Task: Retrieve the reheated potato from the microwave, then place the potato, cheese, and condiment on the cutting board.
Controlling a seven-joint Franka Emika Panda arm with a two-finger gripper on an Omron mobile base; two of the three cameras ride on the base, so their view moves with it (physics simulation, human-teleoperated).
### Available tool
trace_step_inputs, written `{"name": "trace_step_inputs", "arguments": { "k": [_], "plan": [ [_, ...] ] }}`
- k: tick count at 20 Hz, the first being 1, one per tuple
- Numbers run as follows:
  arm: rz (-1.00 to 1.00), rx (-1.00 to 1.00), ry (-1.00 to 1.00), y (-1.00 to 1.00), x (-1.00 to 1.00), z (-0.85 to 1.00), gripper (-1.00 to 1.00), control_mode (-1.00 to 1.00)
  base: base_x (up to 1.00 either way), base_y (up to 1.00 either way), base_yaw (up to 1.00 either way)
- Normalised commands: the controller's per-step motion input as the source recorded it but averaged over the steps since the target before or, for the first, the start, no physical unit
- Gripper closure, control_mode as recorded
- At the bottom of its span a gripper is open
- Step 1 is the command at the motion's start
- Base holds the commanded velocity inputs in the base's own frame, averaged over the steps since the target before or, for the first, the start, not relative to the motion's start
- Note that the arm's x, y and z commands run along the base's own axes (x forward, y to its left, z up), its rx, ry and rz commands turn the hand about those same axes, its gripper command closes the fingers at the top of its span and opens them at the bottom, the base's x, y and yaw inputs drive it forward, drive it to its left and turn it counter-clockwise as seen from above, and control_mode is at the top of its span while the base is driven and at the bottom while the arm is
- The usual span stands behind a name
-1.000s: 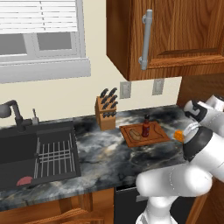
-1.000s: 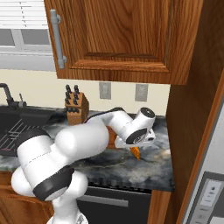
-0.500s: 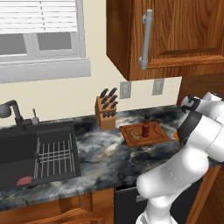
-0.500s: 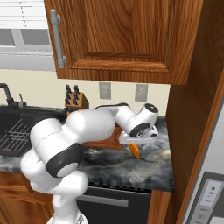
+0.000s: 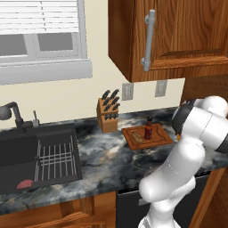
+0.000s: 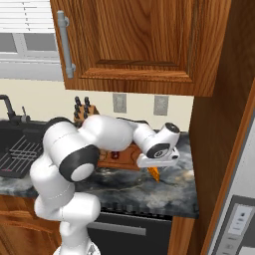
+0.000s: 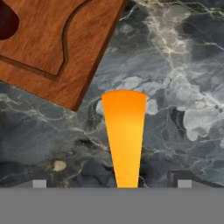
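Hand view places the gripper, jaws spread wide, now lowered astride the cheese on the counter just beside the cutting board, which apparently already carries potato and condiment, leaving the cheese outstanding.

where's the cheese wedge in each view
Left base view: the cheese is an orange sliver by the arm, right of the cutting board.
Right base view: cheese under the gripper.
Hand view: cheese bottom centre, on the counter.
Shared landmark: the cutting board.
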Motion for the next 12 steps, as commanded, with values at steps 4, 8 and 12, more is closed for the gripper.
{"name": "trace_step_inputs", "arguments": {
  "k": [4, 8, 12],
  "plan": [
    [0.02, 0.00, 0.03, -0.03, 0.30, -0.20, -1.00, -1.00, 0.00, 0.00, 0.00],
    [0.02, 0.00, 0.02, -0.10, 0.18, -0.22, -1.00, -1.00, 0.00, 0.00, 0.00],
    [0.03, 0.00, 0.01, -0.07, 0.06, -0.21, -1.00, -1.00, 0.00, 0.00, 0.00]
  ]
}}
